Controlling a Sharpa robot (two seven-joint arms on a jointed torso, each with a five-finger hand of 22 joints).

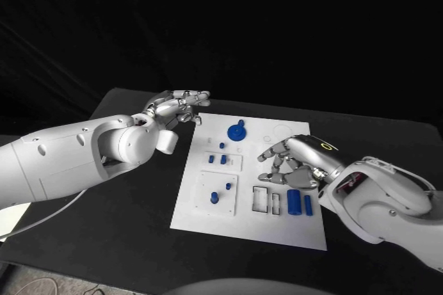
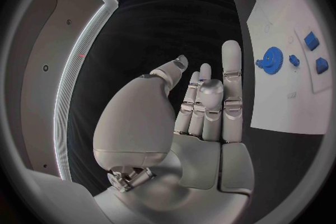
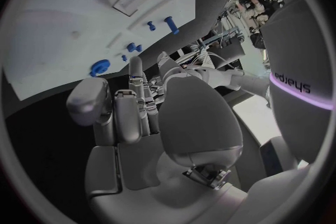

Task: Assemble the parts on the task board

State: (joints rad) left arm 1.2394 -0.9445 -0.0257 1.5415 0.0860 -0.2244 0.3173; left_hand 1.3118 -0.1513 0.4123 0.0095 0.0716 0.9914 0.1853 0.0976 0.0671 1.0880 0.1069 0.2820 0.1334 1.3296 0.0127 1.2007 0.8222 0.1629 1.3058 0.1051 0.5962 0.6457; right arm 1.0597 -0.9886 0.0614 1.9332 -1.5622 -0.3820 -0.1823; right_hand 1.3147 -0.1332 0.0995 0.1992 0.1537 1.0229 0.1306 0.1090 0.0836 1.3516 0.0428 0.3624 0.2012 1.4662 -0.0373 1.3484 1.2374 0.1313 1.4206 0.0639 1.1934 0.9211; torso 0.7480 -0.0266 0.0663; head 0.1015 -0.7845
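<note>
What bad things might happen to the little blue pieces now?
The right hand hovers over the task board, close to the blue cylinders; a careless sweep might knock them off. The left hand, holding nothing, sits beside the board's far corner near the blue gear and might bump it when reaching in.

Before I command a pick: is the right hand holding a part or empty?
Empty. The right hand hovers over the task board with fingers partly curled and apart, nothing between them in the head or right wrist view.
</note>
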